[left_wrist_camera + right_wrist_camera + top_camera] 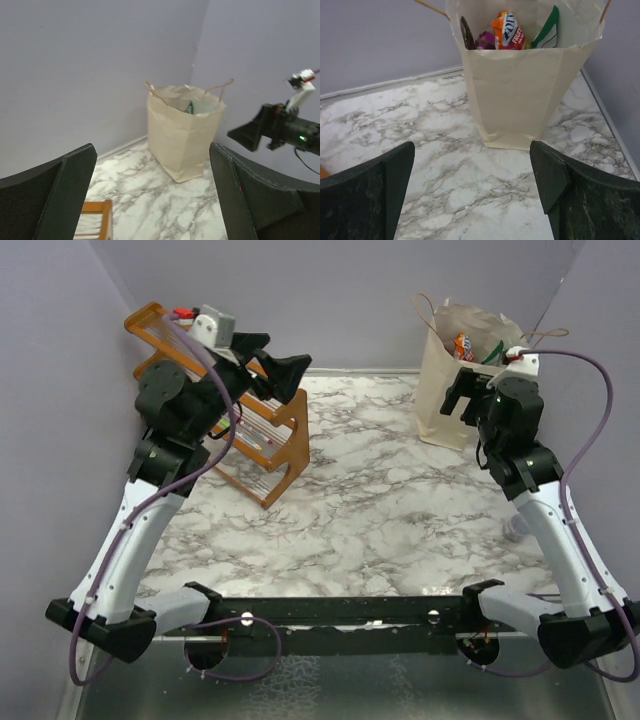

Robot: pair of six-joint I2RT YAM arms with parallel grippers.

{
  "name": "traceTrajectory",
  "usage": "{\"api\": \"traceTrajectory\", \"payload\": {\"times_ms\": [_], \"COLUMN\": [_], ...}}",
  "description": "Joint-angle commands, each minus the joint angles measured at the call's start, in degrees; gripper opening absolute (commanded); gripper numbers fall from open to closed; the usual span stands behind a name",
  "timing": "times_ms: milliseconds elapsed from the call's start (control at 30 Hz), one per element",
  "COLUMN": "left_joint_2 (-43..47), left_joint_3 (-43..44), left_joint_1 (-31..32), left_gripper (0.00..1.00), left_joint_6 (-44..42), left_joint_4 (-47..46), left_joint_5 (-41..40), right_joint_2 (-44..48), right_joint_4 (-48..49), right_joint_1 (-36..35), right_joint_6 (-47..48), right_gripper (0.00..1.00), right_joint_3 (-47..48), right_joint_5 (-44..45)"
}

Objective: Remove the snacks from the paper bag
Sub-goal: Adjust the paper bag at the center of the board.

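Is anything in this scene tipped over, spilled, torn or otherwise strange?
Nothing stands out. The paper bag stands upright near the right corner, with no tear showing, and the snacks sit inside it. The left gripper and the right gripper are open and empty.

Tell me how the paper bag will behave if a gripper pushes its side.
The paper bag stands tall on a narrow base, so a high push would probably tip it. Its thin creased walls would likely buckle rather than resist. Holding small snacks, it probably slides easily on the smooth marble table.
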State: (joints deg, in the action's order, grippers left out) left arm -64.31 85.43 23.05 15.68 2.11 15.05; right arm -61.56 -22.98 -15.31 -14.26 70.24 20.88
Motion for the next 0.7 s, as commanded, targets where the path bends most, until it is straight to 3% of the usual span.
{"api": "traceTrajectory", "payload": {"times_ms": [0,233,433,600,667], "left_joint_2": [-5.7,-13.1,-15.4,-15.2,-13.7], "left_joint_3": [6.4,8.9,1.8,-3.7,-7.3], "left_joint_1": [5.5,19.7,26.1,30.9,31.9], "left_gripper": [0.99,0.99,0.99,0.99,0.99], "left_joint_6": [0.5,-2.9,-3.9,-8.5,-8.3], "left_joint_4": [3.3,3.7,1.2,1.8,-1.7], "left_joint_5": [6.0,0.7,-0.4,-7.2,-7.8], "right_joint_2": [-4.4,-8.0,-12.0,-16.4,-17.7], "right_joint_4": [1.9,1.2,-1.1,0.3,0.6], "right_joint_1": [4.7,16.5,25.8,34.0,34.4], "right_joint_6": [0.0,-6.5,-11.6,-17.8,-17.6], "right_gripper": [0.99,0.99,0.99,0.99,0.99], "right_joint_3": [4.7,9.9,16.4,18.8,19.6], "right_joint_5": [2.2,-13.0,-22.8,-35.8,-35.1]}}
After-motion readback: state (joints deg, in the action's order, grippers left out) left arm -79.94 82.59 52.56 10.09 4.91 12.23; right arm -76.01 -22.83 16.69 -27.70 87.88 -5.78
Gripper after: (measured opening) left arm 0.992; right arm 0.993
